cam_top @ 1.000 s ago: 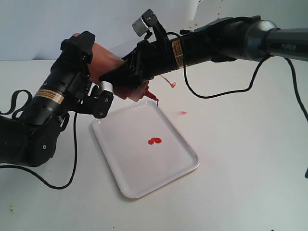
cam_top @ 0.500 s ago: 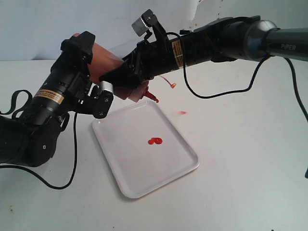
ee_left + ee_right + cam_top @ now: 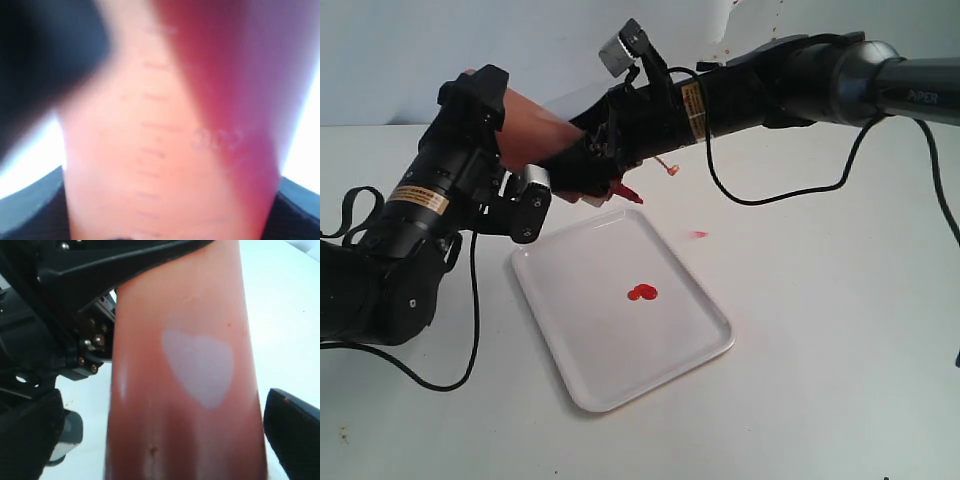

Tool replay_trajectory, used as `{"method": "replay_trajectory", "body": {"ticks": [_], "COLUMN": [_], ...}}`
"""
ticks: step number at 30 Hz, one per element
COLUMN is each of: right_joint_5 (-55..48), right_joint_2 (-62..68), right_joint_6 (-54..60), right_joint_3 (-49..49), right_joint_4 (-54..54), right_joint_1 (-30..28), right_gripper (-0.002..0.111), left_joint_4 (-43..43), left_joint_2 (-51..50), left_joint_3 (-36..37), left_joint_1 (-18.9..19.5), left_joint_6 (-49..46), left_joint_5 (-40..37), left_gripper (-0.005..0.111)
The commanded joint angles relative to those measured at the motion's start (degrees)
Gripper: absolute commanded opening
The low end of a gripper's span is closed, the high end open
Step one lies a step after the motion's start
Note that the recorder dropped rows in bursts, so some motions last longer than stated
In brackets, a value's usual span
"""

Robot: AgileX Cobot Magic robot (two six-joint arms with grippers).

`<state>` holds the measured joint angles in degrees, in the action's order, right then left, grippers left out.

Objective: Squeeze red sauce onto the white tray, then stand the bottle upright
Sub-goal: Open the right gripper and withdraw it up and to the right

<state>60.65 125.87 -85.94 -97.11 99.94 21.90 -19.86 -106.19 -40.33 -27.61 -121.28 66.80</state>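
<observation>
Bottle [image 3: 535, 135] tilted, nozzle down over tray [image 3: 570, 340] far edge, ~11 o'clock of sauce [image 3: 641, 293] blob at tray ctr. L gripper [image 3: 510, 165] clamped on bottle, R gripper open around it. Tray flat on desk [image 3: 820, 350].

One bottle [image 3: 535, 135], one white tray [image 3: 580, 380], one double red sauce [image 3: 641, 293] blob.

A tray [image 3: 672, 352] lies near the table's [image 3: 840, 380] middle, sauce [image 3: 641, 293] at its centre. Above the tray's far edge, a tilted bottle [image 3: 535, 135] hangs between two grippers, left [image 3: 510, 180] and right [image 3: 590, 165].
</observation>
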Motion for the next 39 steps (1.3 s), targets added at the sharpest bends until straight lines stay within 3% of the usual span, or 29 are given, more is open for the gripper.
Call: {"method": "replay_trajectory", "body": {"ticks": [1, 7, 18, 23, 28, 30, 39], "right_joint_5": [0.58, 0.93, -3.29, -6.52, -7.19, -6.85, -4.85], "right_joint_2": [-1.33, -2.87, -6.97, -7.62, -7.62, -7.62, -7.62], "right_joint_6": [1.49, 1.53, -0.15, -3.08, -7.62, -9.73, -11.56], "right_joint_3": [-0.28, -0.28, -0.28, -0.28, -0.28, -0.28, 0.89], "right_joint_4": [0.01, 0.01, 0.01, 0.01, 0.01, 0.01, 0.01], "right_joint_1": [-2.05, -4.27, -7.67, -10.08, -11.93, -12.75, -14.09], "right_gripper": [0.105, 0.105, 0.1, 0.074, 0.025, 0.0, 0.0], "left_joint_4": [-1.99, -2.07, -8.11, -8.72, -11.11, -11.11, -11.24], "left_joint_2": [0.75, 0.75, 0.75, 0.75, 0.75, 0.62, 0.62], "left_joint_3": [-0.61, -0.61, -0.5, -0.5, -0.5, -0.5, -0.5], "left_joint_1": [-0.29, -0.29, -0.29, -0.29, -0.29, -0.29, -0.29], "left_joint_6": [1.3, 1.3, 2.98, 13.96, 20.5, 22.96, 27.88], "left_joint_5": [3.17, -1.19, -1.32, -3.07, -10.42, -10.53, -11.82], "left_gripper": [0.0, 0.0, 0.0, 0.0, 0.0, 0.0, 0.0]}}
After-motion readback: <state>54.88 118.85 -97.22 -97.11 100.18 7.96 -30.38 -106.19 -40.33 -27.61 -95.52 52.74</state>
